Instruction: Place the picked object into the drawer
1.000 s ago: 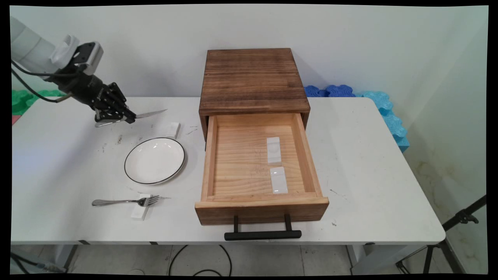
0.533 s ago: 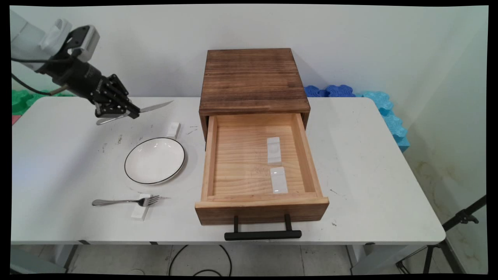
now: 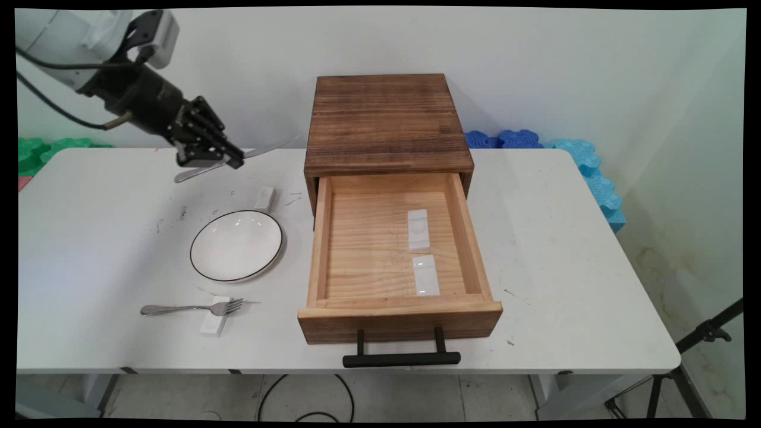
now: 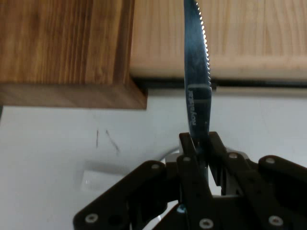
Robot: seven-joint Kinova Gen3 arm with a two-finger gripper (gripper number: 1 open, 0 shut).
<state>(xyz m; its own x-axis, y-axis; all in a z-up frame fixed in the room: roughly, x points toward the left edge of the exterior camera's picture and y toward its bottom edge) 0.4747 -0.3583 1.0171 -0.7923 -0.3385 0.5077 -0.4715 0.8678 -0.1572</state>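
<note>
Faint stamped lettering runs along the flat of the knife (image 4: 196, 103) near the gripper (image 4: 199, 143) in the hand view, too small and blurred to read; no other text, label or number is legible in either view.

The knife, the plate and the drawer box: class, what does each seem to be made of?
The knife: apparently polished steel, shiny grey with a serrated edge, held in the gripper. The plate: likely glazed ceramic, glossy white with a dark rim. The drawer box: wood, visible grain, dark-stained top, pale drawer.
</note>
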